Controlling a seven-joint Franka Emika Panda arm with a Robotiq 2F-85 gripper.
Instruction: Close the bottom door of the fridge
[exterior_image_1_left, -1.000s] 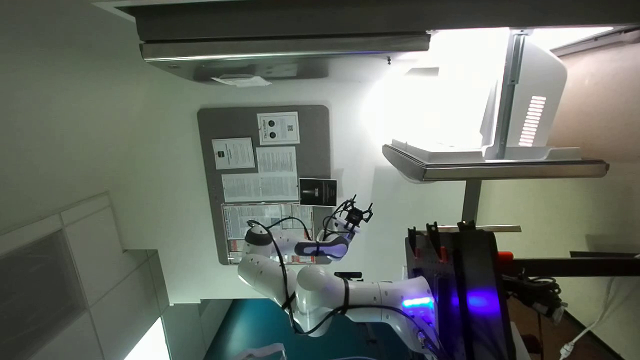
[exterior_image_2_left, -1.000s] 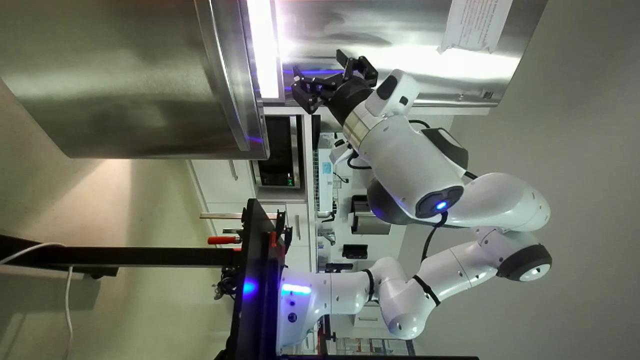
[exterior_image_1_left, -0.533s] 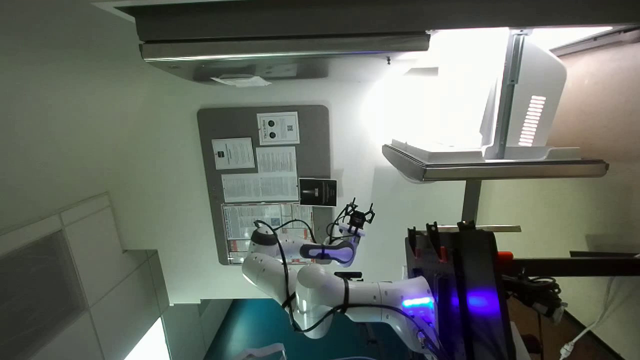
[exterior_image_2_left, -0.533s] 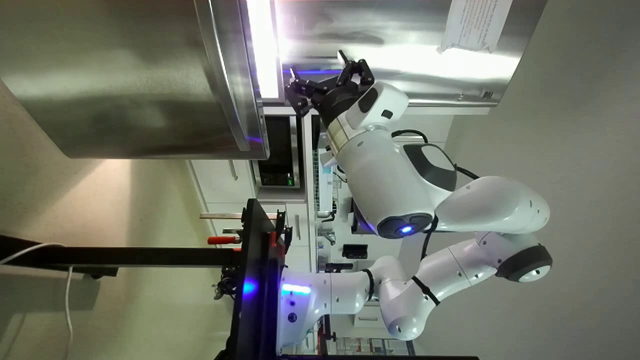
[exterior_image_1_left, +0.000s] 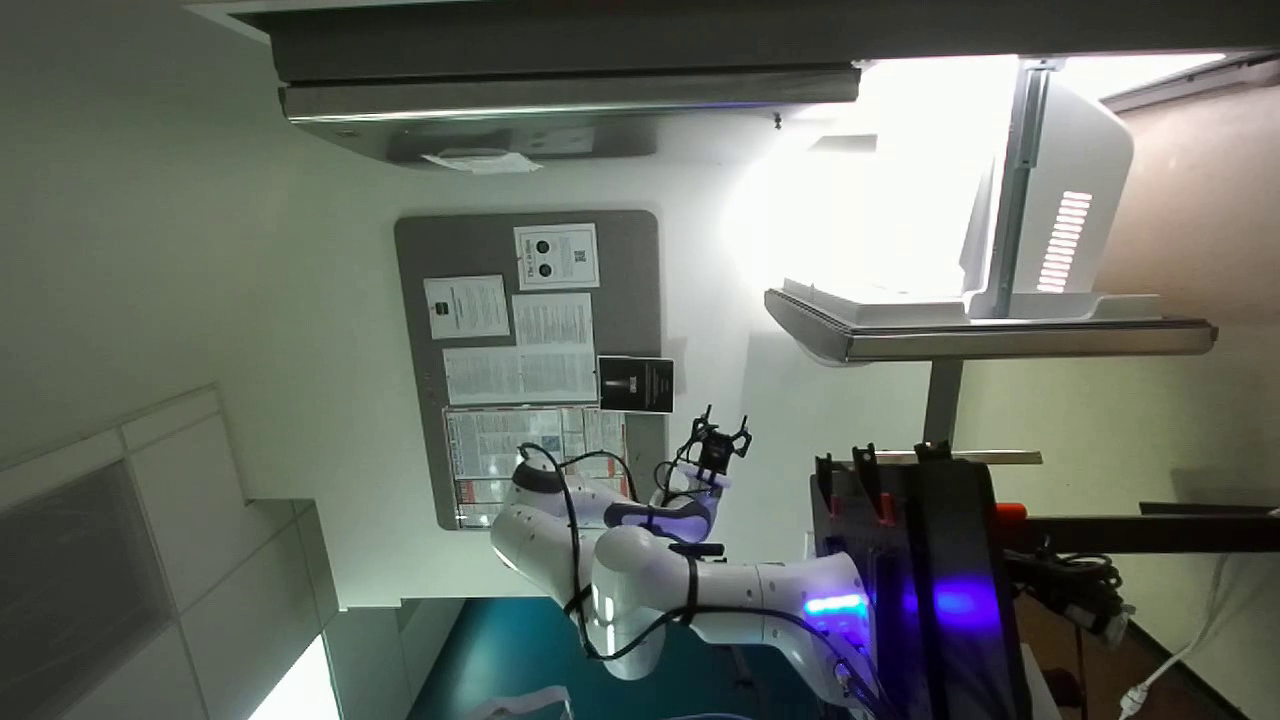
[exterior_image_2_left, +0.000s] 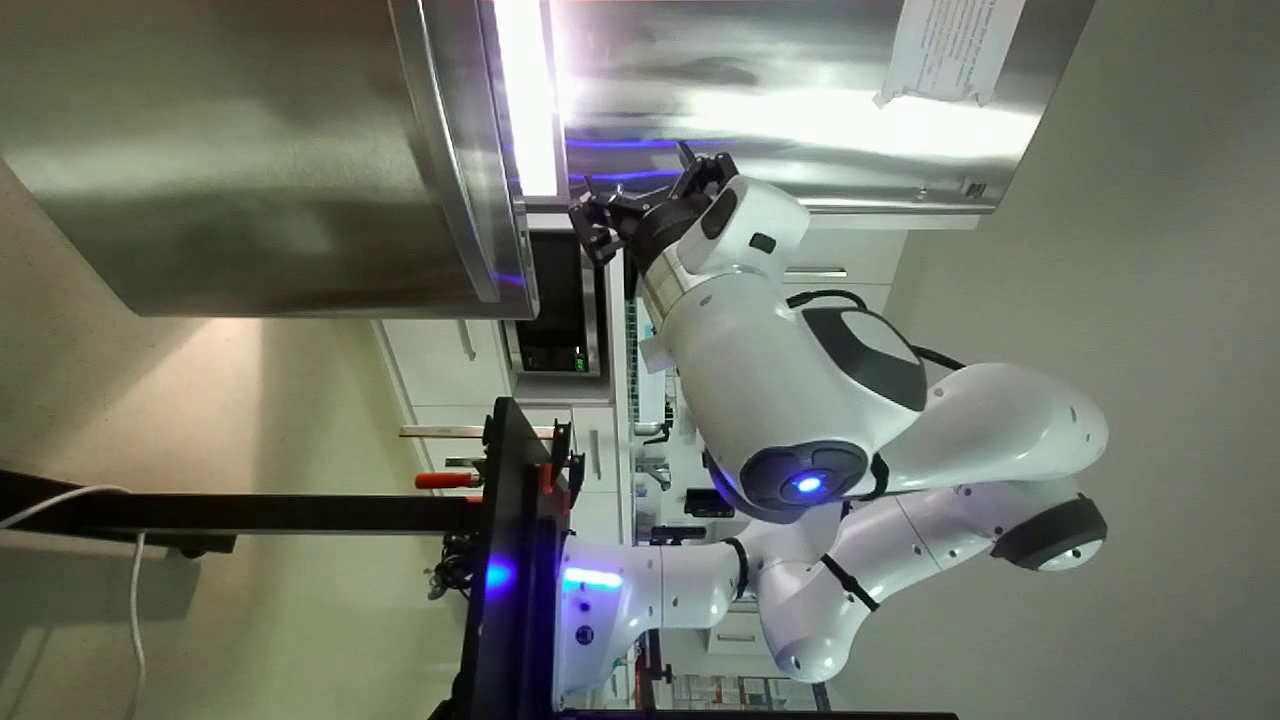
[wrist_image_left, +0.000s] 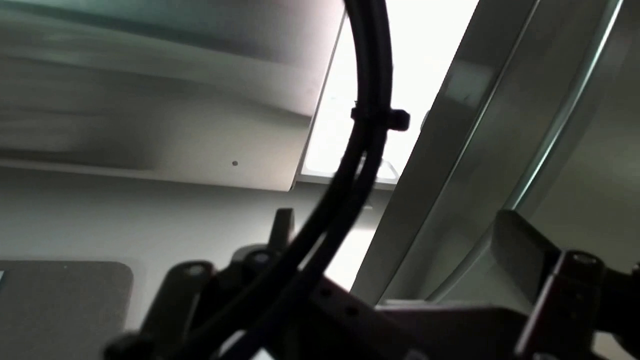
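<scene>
Beyond the edge of the bench (exterior_image_2_left: 515, 470) that faces the fridge (exterior_image_1_left: 600, 40), the bottom door (exterior_image_2_left: 260, 170) stands open, the gripper (exterior_image_2_left: 637, 166) spread, empty and apart from it, so all the closing seems left.

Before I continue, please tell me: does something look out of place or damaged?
The bottom door of the fridge stands open, exposing the brightly lit interior, while the upper door looks shut. No damage shows.

A kitchen: fridge (exterior_image_1_left: 760, 35), oven (exterior_image_2_left: 555, 305) and white cabinets (exterior_image_2_left: 435, 362).
</scene>
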